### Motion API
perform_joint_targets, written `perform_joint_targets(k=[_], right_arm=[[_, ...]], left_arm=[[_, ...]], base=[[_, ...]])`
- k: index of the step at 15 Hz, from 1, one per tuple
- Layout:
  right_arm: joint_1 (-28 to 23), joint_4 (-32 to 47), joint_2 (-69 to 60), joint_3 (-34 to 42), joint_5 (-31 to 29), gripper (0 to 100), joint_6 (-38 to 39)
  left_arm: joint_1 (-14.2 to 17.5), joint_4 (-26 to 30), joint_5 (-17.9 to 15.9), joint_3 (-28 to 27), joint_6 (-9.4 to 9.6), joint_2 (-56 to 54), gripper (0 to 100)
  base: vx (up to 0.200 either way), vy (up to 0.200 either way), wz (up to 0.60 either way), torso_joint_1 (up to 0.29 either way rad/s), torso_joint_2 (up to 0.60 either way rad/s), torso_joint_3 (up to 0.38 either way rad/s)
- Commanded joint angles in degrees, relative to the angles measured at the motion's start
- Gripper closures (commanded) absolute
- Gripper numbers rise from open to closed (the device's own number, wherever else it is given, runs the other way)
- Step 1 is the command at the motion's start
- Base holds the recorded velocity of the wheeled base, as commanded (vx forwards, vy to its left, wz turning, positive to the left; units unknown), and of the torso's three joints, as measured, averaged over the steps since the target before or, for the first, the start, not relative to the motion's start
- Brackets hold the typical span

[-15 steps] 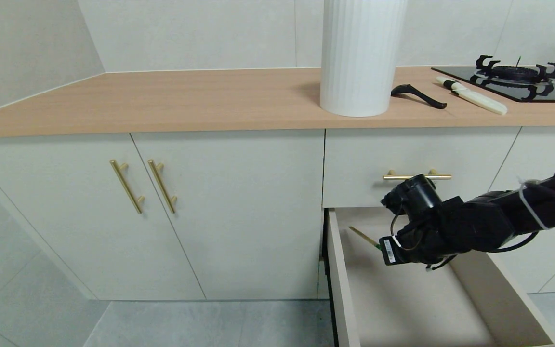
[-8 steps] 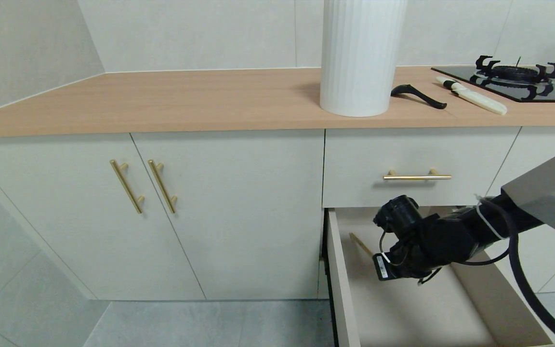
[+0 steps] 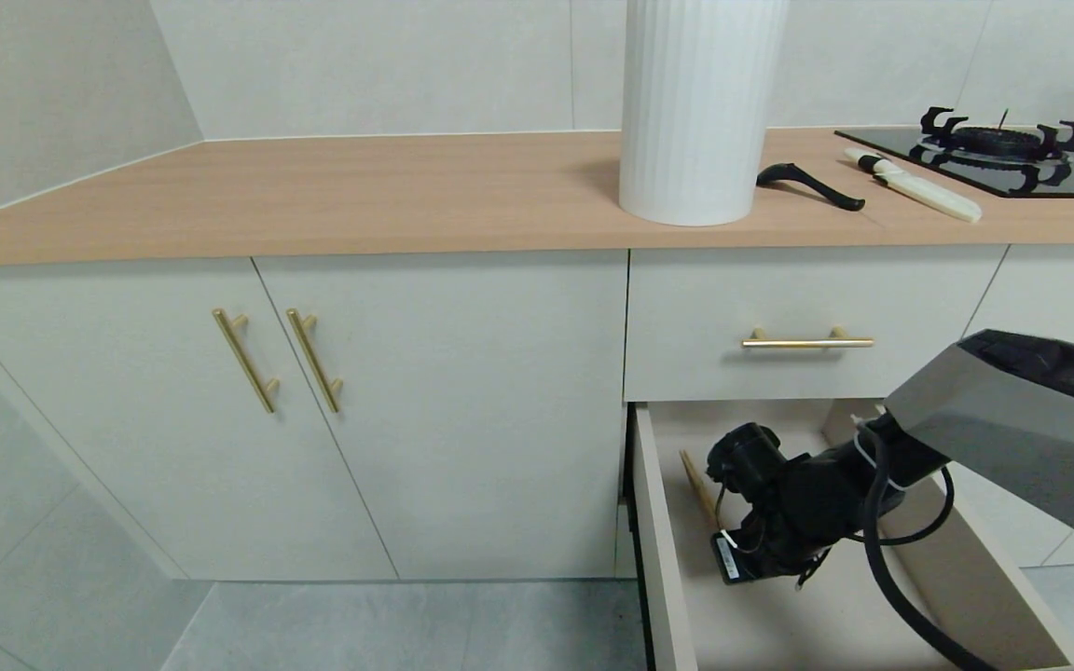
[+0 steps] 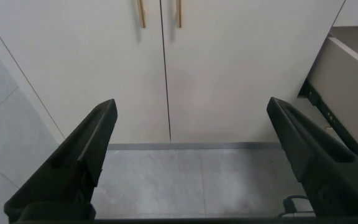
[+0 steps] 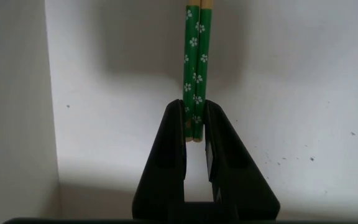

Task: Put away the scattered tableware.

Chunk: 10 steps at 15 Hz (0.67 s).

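Observation:
A pair of green chopsticks [image 5: 194,74] with white flowers and wooden tips is held in my right gripper [image 5: 194,111], which is shut on their end. The gripper [image 3: 733,533] is low inside the open drawer [image 3: 658,540], near its left wall, and the chopsticks [image 3: 697,485] point toward the drawer's back, close above its pale floor [image 5: 291,93]. On the counter lie a black spoon [image 3: 809,185] and a white knife [image 3: 921,187]. My left gripper [image 4: 191,109] hangs open and empty in front of the cabinet doors [image 4: 166,68], above the floor.
A tall white ribbed vase [image 3: 697,112] stands on the wooden counter [image 3: 360,196] above the drawers. A gas hob [image 3: 1012,149] is at the far right. The upper drawer [image 3: 807,317] is closed. The open drawer's corner [image 4: 347,68] juts out beside my left gripper.
My right arm has sunk down and leftward into the open drawer, carrying the chopsticks from just under the upper drawer's handle to near the drawer floor.

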Motion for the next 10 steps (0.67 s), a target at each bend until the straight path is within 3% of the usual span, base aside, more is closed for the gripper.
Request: perform_joint_targets(k=[1, 7, 8, 10], right_arm=[[-0.01, 0.02, 1.33, -0.3, 0.01, 100, 0.08], [-0.01, 0.02, 1.33, -0.48, 0.01, 100, 0.17], [-0.01, 0.02, 1.33, -0.48, 0.01, 0, 0.17], [-0.01, 0.02, 1.25, -0.48, 0.01, 0, 0.17]], left_arm=[[0.0, -0.01, 0.01, 0.0, 0.01, 0.0, 0], [0.0, -0.01, 0.01, 0.0, 0.01, 0.0, 0], [0.0, -0.01, 0.01, 0.0, 0.01, 0.0, 0], [0.0, -0.01, 0.01, 0.0, 0.01, 0.0, 0]], base=[[0.0, 0.0, 0.0, 0.0, 0.0, 0.0], [0.0, 0.0, 0.0, 0.0, 0.0, 0.0], [0.0, 0.0, 0.0, 0.0, 0.0, 0.0], [0.0, 0.0, 0.0, 0.0, 0.0, 0.0]])
